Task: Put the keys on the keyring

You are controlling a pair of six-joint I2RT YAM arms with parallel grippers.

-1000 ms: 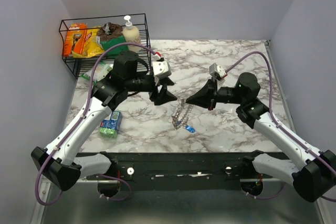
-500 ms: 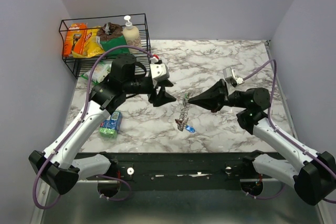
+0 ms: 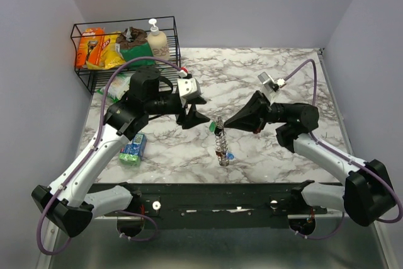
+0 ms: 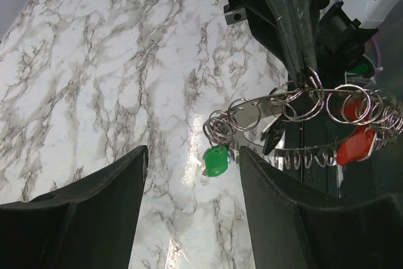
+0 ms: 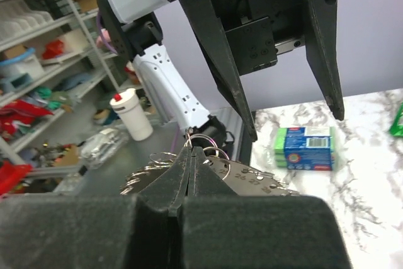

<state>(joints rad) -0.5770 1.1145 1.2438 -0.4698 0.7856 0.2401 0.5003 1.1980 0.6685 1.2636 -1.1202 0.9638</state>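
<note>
Right pincer clenched on the keyring's top edge, centre of top view; ring hangs over worktop. Silvery band strung with small wire loops; green key and red key dangle off it. Left pincer released, just left of the ring, apart.

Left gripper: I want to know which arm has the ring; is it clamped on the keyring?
No, the left gripper has its fingers apart, clear of the keyring, which the shut right gripper pinches.

White arms, black joints, purple cables, black wedge-fingered left pincer
</note>
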